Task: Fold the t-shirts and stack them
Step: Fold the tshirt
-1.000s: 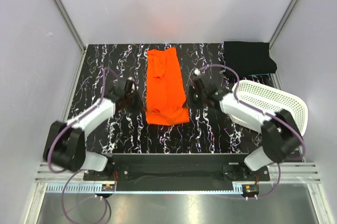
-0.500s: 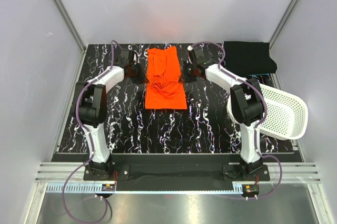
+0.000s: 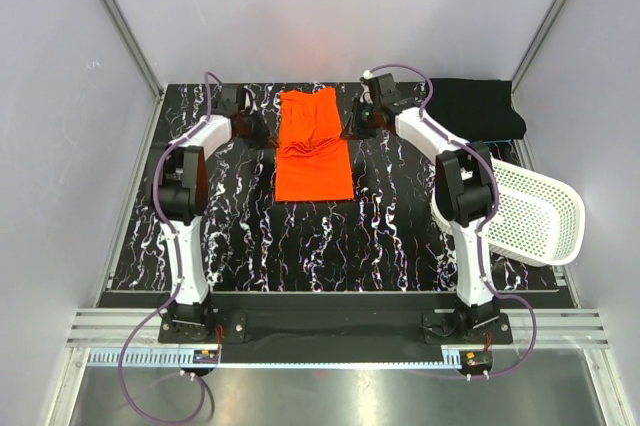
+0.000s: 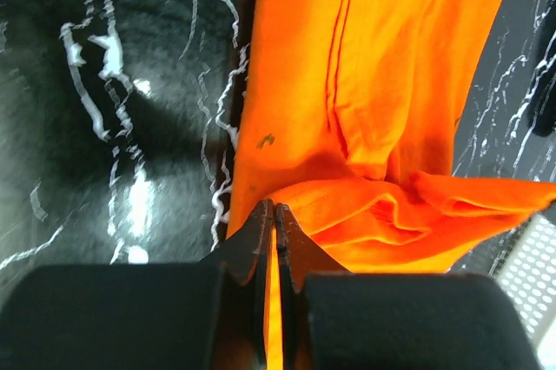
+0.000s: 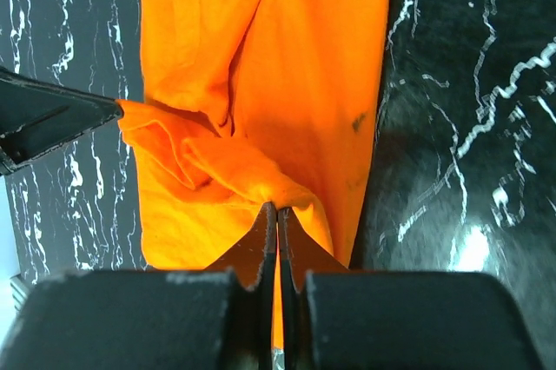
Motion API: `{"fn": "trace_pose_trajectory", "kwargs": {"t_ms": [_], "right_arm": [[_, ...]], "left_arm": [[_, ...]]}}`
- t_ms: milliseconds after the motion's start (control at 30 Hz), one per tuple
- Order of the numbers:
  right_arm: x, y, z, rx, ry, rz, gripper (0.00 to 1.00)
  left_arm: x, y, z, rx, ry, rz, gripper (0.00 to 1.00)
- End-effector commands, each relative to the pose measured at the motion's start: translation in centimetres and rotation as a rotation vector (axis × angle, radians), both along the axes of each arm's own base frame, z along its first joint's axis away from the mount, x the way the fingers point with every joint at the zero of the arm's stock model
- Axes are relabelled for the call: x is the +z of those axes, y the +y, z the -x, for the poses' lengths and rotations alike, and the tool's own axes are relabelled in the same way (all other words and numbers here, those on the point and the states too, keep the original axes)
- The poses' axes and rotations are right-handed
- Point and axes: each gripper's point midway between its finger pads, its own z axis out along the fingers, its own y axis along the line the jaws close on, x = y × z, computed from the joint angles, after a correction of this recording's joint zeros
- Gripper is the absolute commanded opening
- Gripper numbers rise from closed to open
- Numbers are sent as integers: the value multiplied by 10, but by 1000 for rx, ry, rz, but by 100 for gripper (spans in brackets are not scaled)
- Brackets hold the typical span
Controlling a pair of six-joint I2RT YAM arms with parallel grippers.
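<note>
**Q:** What are your grippers doing?

**A:** My left gripper (image 4: 274,214) is pinched closed on a fold of the orange shirt (image 4: 382,83), at the shirt's left edge. A thin strip of orange shows between its fingertips. My right gripper (image 5: 276,214) is closed the same way on the right edge, with fabric caught between its tips.

**Q:** Where is that shirt?

**A:** It lies on the black, white-veined table (image 3: 240,236), in the middle and toward the far edge. It forms a long narrow strip running away from my bases. The near part lies flat. About halfway along, where I hold it, the cloth bunches into wrinkled folds. My arms reach forward on either side, and the grippers face each other across the strip.

**Q:** And the other shirt?

**A:** The black shirt (image 3: 475,109) sits folded at the far right corner of the table, apart from the orange one. A white perforated basket (image 3: 530,211) lies tilted at the right edge, on the near side of the black shirt.
</note>
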Motion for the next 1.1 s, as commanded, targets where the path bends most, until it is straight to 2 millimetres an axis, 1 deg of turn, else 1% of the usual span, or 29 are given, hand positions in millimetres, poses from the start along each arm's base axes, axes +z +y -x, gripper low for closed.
{"fn": "trace_pose_trajectory", "kwargs": {"t_ms": [0, 33, 67, 100, 133, 167, 200, 233, 267, 300, 333, 367, 400, 433, 467, 500, 533, 567, 633, 667, 767, 800, 833, 900, 933, 967, 1000, 1033, 1067], "right_arm": [[1, 6, -11, 28, 1, -47, 3], [2, 8, -14, 31, -2, -55, 5], [-4, 9, -15, 38, 10, -60, 6], [-4, 11, -16, 42, 9, -66, 7], [-3, 11, -18, 44, 9, -71, 8], [-2, 13, -21, 43, 4, -74, 13], [-3, 9, -23, 30, 10, -67, 18], [-2, 7, -25, 19, 8, -63, 20], [2, 2, -28, 0, 3, -57, 25], [5, -1, -29, -8, 0, -55, 29], [12, -7, -30, -25, -11, -45, 30], [15, -9, -29, -30, -15, -37, 31], [16, -14, -27, -35, -14, -19, 31], [14, -17, -24, -41, -6, -5, 31], [21, -20, -23, -51, -18, 6, 31], [21, -21, -21, -52, -16, 5, 30], [18, -22, -16, -49, -4, 7, 26], [17, -21, -14, -41, 2, 0, 24], [11, -18, -9, -26, 25, -9, 21], [8, -17, -8, -19, 32, -15, 20], [2, -16, -4, -10, 53, -23, 19], [1, -15, -4, -10, 51, -24, 19], [0, -15, -5, -8, 51, -23, 19], [-3, -15, -7, -7, 48, -20, 19], [-8, -14, -10, -9, 51, -18, 20], [-9, -13, -12, -5, 50, -18, 19], [-12, -12, -13, -1, 51, -19, 20], [-15, -10, -16, 4, 52, -22, 20], [-16, -10, -17, 8, 51, -21, 20]], "left_arm": [[22, -5, -20, -33, -71, 57, 7], [19, -4, -22, -36, -69, 53, 8], [20, -2, -24, -36, -77, 50, 9], [24, -3, -28, -45, -91, 54, 17], [25, -1, -31, -52, -103, 50, 21], [26, 4, -33, -46, -104, 52, 22], [27, 8, -34, -40, -110, 51, 21], [28, 14, -34, -27, -109, 44, 18], [36, 26, -37, 4, -127, 26, 18], [35, 33, -35, 21, -123, 7, 18], [49, 40, -34, 27, -162, -33, 17], [51, 44, -31, 40, -172, -73, 17], [42, 43, -22, 45, -157, -124, 18], [51, 42, -16, 44, -171, -132, 18], [52, 36, -12, 43, -168, -112, 18], [38, 32, 1, 39, -134, -97, 18], [37, 28, 6, 40, -132, -80, 17], [41, 18, 10, 24, -148, -71, 18], [31, 8, 13, 1, -147, -54, 17], [29, -3, 15, -28, -138, -29, 17], [16, -18, 17, -55, -105, -11, 16], [15, -20, 15, -55, -108, -19, 17], [7, -21, 14, -56, -98, -27, 17], [10, -27, 6, -63, -108, -17, 16], [2, -28, 3, -64, -97, -14, 17], [7, -29, -6, -61, -114, -12, 16], [6, -28, -10, -57, -118, -19, 17], [-1, -27, -14, -51, -112, -28, 17], [4, -23, -22, -37, -127, -37, 17]]}}
